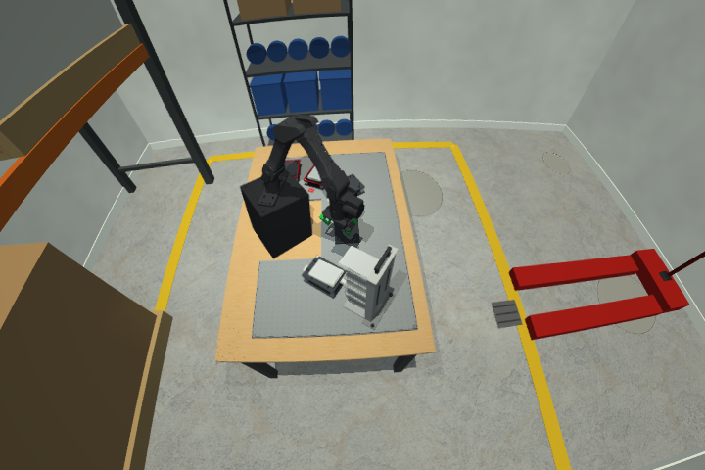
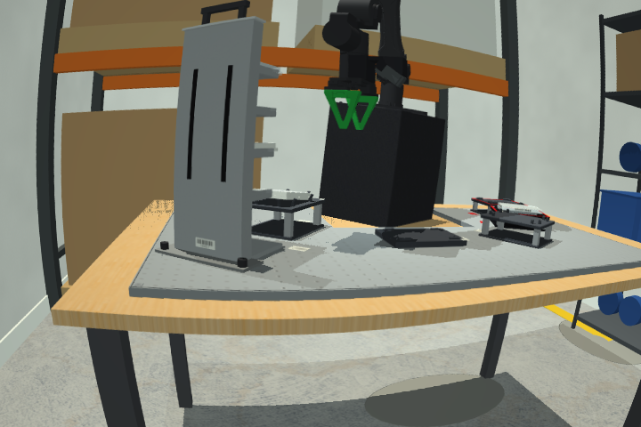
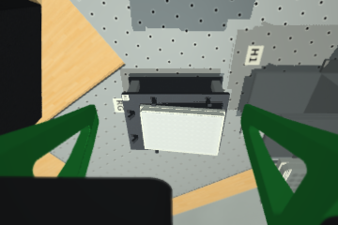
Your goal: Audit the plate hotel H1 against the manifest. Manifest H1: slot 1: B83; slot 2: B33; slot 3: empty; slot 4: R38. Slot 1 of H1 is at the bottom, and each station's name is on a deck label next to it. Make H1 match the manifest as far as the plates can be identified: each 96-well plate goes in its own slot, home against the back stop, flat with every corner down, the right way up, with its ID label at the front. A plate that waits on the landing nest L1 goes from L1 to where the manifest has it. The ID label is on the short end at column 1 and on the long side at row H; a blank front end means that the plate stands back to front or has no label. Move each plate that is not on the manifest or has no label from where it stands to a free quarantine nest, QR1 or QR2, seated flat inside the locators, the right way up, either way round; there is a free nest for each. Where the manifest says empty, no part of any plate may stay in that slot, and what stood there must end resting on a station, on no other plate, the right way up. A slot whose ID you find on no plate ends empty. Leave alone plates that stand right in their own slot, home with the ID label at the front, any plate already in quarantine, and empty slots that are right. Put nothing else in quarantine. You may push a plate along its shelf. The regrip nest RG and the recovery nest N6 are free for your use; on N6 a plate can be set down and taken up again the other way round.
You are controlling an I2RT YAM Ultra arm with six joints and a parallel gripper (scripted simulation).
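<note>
Plate hotel H1, a grey slotted metal tower [image 2: 215,146] with a black top handle and a barcode sticker low on its panel, stands nearest the exterior camera on the grey perforated deck plate [image 2: 432,269] of the light-wood tabletop [image 2: 331,314]; its shelf tips poke out to the right, slot contents hidden from here. White "H1" deck label [image 3: 254,55] sits beside its base in the wrist view. Just behind the tower, a black raised nest on grey posts [image 2: 287,205] carries a white 96-well plate [image 3: 181,129], lying flat on the nest; a small white label [image 3: 117,105] next to that nest, text too blurred to read cleanly. No ID legible on the plate from any view. Mid-deck, a flat black low nest pad [image 2: 420,237] lies bare. Green-fingered tool [image 2: 350,113] hangs high above the deck, between the tower and the pad, fingers spread wide, pinching nothing, pointing down, the white plate centred between them in the wrist view. Behind it, the black box pedestal [image 2: 382,165] under the arm. Far right, a red-edged black raised nest [image 2: 515,221] holds a white plate [image 2: 518,206], tilted or stacked, cannot tell which. Beyond, a dark shelf rack [image 2: 603,100] with blue bins.
</note>
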